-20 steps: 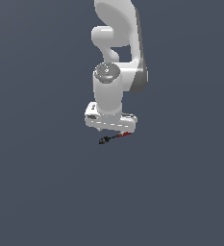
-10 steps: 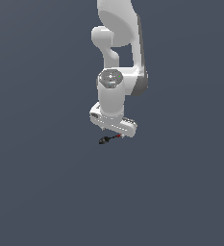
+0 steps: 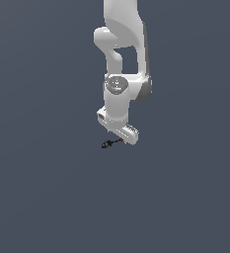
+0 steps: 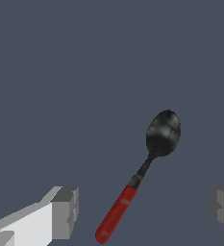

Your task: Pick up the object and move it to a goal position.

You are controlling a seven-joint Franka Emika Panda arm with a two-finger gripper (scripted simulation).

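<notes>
Jaws: spread wide, released, clasping nothing; in the wrist view one grey pad on each side of the spoon with clear gaps to it.
Gripper (image 4: 142, 206): white body, grey fingertips (image 4: 64, 212); seen in the exterior view (image 3: 120, 133) as a white bar tilted down toward that view's right, hanging low over the surface.
Spoon (image 4: 142, 175): the task's object; black glossy bowl, short dark neck, red handle; lying flat on the surface, untouched by either finger.
Spoon orientation: diagonal in the wrist view, red handle end nearer the camera and between the two fingers, black bowl farther out, beyond the fingertips.
Spoon in the exterior view (image 3: 111, 143): tiny dark sliver just below the gripper; black bowl toward that view's left, red end tucked close beside the white gripper body.
Surface (image 3: 42, 197): plain dark blue-grey, uniform, no visible edges or corners in either view; spoon well inside the visible field, near its middle.
Arm (image 3: 124, 64): white Panda links descending from the top of the exterior view, wrist joint with a grey round cap directly above the gripper.
Contact: cannot tell from the exterior view whether fingertips reach the surface.
</notes>
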